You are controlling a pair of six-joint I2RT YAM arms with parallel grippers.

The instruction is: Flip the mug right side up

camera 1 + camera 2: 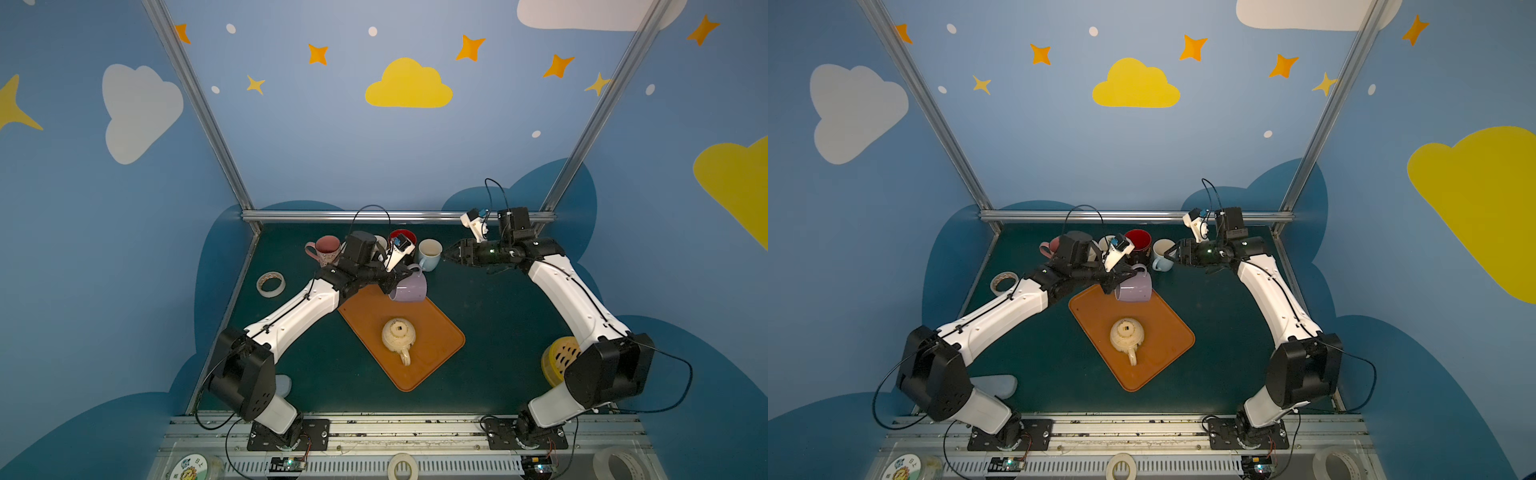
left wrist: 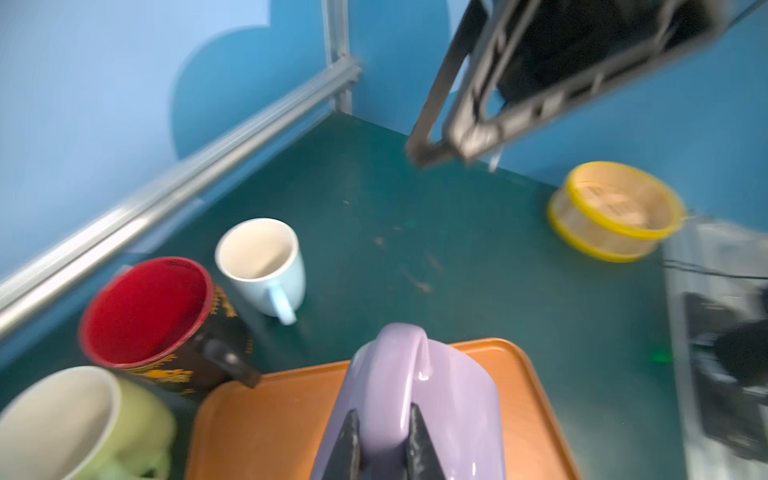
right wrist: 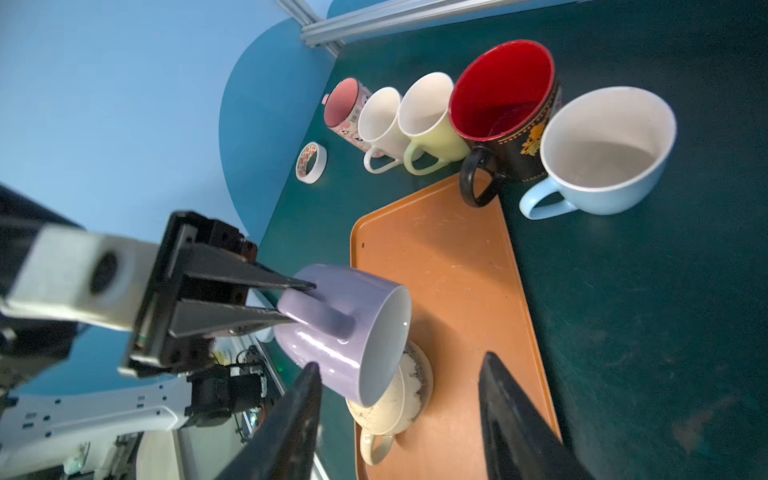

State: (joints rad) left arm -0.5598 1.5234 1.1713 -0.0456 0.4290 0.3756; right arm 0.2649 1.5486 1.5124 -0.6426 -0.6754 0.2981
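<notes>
Both top views: L gripper [image 1: 405, 274] [image 1: 1128, 272] is pinched on the handle of the lilac mug [image 1: 409, 287] [image 1: 1133, 287]. Mug is over the far corner of the orange tray [image 1: 440, 332] [image 1: 1167, 328], tipped roughly onto its side. Cream mug [image 1: 398, 336] [image 1: 1127, 334] sits bottom-up mid-tray, handle toward the near edge. R gripper [image 1: 446, 253] [image 1: 1173, 254] hangs just beside the lt-blue mug [image 1: 429, 253] [image 1: 1162, 252], apart from the lilac mug. Tape roll [image 1: 270, 284] lies on the mat left of the L arm. Yellow tub [image 1: 559, 359] is partly hidden behind the R arm.

L wrist view (blurred): both fingers [image 2: 349, 440] clamp the lilac mug's [image 2: 449, 399] handle loop. Tray [image 2: 270, 415] is below it. Upright mugs beside the tray: red-lined black mug [image 2: 158, 316], lt-blue mug [image 2: 262, 266], pale green mug [image 2: 83, 424]. Yellow tub [image 2: 615, 212] is well apart, near the wall.

R wrist view: R gripper [image 3: 399, 415] fingers [image 3: 299, 415] are spread wide with nothing between them. L gripper [image 3: 297, 303] is closed on the handle. Lilac mug [image 3: 328, 353] looks lifted off the tray [image 3: 457, 270], mouth facing sideways, and overlaps the cream mug [image 3: 399, 403] from this angle. Back row, all upright: pink mug [image 3: 347, 104], white mug [image 3: 382, 120], pale green [image 3: 432, 120], red-lined black [image 3: 507, 108], lt-blue [image 3: 602, 149].
</notes>
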